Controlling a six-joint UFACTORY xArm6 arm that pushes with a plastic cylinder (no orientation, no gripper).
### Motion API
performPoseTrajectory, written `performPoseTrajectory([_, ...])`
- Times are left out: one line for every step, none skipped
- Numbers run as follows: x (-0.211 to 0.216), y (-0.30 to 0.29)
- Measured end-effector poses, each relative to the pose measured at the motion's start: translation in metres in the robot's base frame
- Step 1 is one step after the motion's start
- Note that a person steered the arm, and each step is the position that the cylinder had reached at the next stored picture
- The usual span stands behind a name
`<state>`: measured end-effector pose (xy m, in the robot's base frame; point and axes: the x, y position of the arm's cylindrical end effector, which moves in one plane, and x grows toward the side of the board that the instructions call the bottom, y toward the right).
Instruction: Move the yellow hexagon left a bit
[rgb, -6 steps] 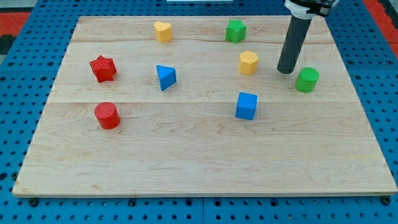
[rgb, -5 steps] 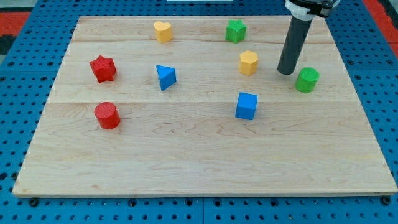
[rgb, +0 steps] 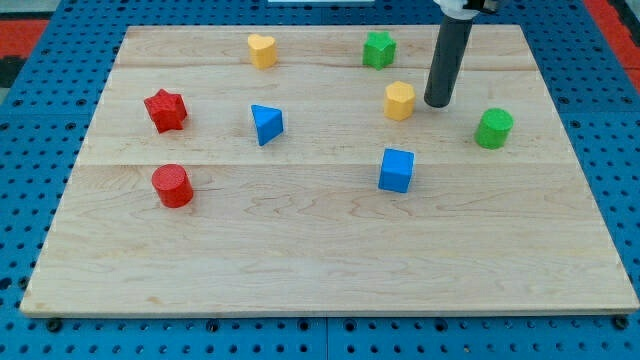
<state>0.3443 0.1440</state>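
Blue pegboard surrounds a light wooden table (rgb: 330, 270), with a strip of red showing at the view's top corners. Eight small blocks sit on the table, none touching another.

Yellow hexagon (rgb: 400, 100) sits right of centre in the upper half. My tip (rgb: 437, 104) is down at table level just beside the hexagon on the view's right, with a thin gap between them; not clearly touching. Dark rod runs up from the tip and leaves the frame at the view's top. End effector: none here, just the straight rod, so no open or closed state can be told.

Other blocks:
- green star (rgb: 378, 49) near the top edge, above the hexagon and slightly left
- yellow heart (rgb: 262, 50) near the top edge, left of centre
- green cylinder (rgb: 493, 129) to the right of the tip and a bit lower, apart from it
- blue cube (rgb: 396, 170) below the hexagon, well apart
- blue triangle (rgb: 266, 124) left of the hexagon, around mid-table
- red star (rgb: 165, 110) on the left side
- red cylinder (rgb: 172, 186) below the red star

Lower half of the table holds no blocks below the blue cube and red cylinder row.
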Motion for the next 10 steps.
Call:
performPoseTrajectory([-0.002,-0.001])
performPoseTrajectory([-0.003,-0.002])
performPoseTrajectory([-0.003,-0.003])
performPoseTrajectory([-0.003,-0.010])
performPoseTrajectory([-0.003,-0.034])
performPoseTrajectory([0.007,-0.040])
performPoseTrajectory([0.010,-0.048])
performPoseTrajectory([0.022,-0.050])
performPoseTrajectory([0.046,-0.050])
performPoseTrajectory([0.070,-0.059])
